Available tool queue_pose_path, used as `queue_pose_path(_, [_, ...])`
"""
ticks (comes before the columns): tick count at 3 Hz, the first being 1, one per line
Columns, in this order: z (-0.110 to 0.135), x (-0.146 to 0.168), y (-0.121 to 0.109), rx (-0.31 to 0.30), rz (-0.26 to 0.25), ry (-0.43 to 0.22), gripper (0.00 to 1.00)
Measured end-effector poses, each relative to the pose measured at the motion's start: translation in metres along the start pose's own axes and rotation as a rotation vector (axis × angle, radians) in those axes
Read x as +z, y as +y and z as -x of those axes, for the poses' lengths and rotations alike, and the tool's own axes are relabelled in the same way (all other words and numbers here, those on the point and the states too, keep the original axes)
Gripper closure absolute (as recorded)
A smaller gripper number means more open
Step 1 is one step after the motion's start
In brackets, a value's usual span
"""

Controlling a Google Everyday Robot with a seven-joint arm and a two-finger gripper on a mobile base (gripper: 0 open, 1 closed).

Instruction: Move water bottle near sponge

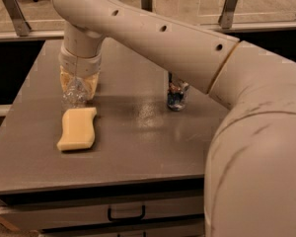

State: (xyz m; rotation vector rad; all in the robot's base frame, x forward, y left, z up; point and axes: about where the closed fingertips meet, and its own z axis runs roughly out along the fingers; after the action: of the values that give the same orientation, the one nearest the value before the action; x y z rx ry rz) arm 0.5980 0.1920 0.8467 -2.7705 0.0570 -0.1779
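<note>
The sponge [78, 128] is a pale yellow foam block with wavy sides, lying flat on the grey table [138, 142] at the front left. My gripper [77, 89] reaches down just behind it and is opening to let go of the water bottle [75, 94], a clear crinkled plastic bottle between the cream fingers. The bottle's lower end is at the table surface, right by the sponge's far edge. The gripper covers the bottle's upper part.
A shiny silver-and-blue can [177, 95] stands upright near the table's middle, partly behind my arm [187, 48]. My arm's large body fills the right side. A drawer with a black handle [126, 214] sits under the table's front edge.
</note>
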Motion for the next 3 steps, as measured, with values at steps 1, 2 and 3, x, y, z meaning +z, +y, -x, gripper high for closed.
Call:
queue_pose_path(1, [0.003, -0.002, 0.003, -0.015, 0.002, 0.021, 0.36])
queue_pose_path(2, [-0.002, -0.003, 0.002, -0.039, 0.005, 0.045, 0.12])
queue_pose_path(3, [-0.010, -0.004, -0.001, -0.063, 0.009, 0.062, 0.00])
